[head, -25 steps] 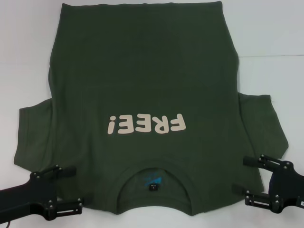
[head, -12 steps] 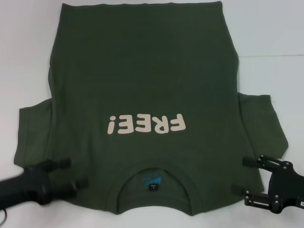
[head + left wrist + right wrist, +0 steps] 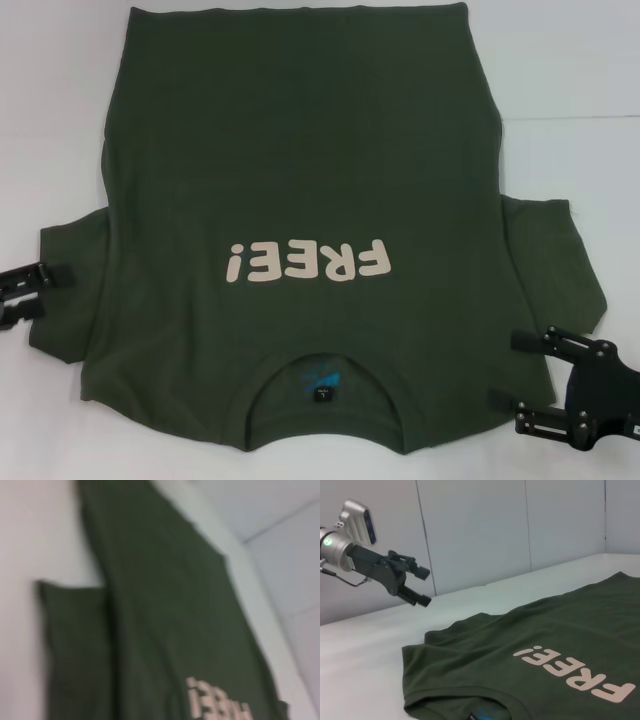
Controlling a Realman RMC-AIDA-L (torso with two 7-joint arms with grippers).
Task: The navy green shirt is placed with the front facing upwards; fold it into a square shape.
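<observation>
The navy green shirt (image 3: 300, 170) lies flat and front up on the white table (image 3: 580, 80), its collar (image 3: 322, 385) nearest me and the cream "FREE!" print (image 3: 308, 262) upside down. The left wrist view shows its body and one sleeve (image 3: 75, 645). My left gripper (image 3: 48, 290) is open at the outer edge of the left sleeve. The right wrist view shows this left gripper (image 3: 426, 586) raised above the table, holding nothing. Open as well, my right gripper (image 3: 505, 370) sits at the shirt's near right shoulder, below the right sleeve (image 3: 555, 260).
Bare white table surface surrounds the shirt on the left, right and far sides. White wall panels (image 3: 485, 530) stand behind the table in the right wrist view. Nothing else lies on the table.
My left gripper has swung away from the shirt's near left shoulder, out to the left sleeve edge and upward. The right gripper and the shirt have not moved.
</observation>
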